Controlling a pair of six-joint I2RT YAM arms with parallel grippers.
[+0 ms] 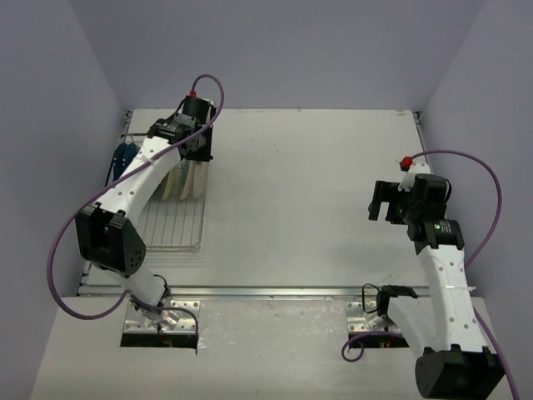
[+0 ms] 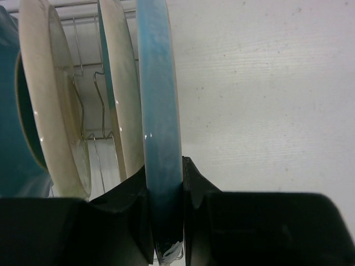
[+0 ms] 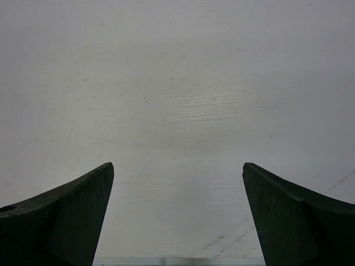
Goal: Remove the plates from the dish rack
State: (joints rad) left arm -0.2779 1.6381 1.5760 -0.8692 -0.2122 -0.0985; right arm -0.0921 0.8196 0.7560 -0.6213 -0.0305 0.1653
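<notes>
The silver wire dish rack (image 1: 172,223) stands at the table's left side with plates upright in its far end. In the left wrist view my left gripper (image 2: 165,185) is shut on the rim of a pale blue plate (image 2: 158,100), the rightmost one, one finger on each face. From above, the left gripper (image 1: 198,154) sits over that plate. Two cream plates (image 2: 126,111) (image 2: 52,111) stand to its left, then a teal plate (image 2: 10,111). My right gripper (image 3: 177,164) is open over bare table, nothing between its fingers; from above the right gripper (image 1: 383,200) hovers at the right.
The white table (image 1: 300,183) stretches between the rack and the right arm. A metal strip (image 1: 275,292) runs along the near edge. Grey walls enclose the table on three sides. Purple cables loop from both arms.
</notes>
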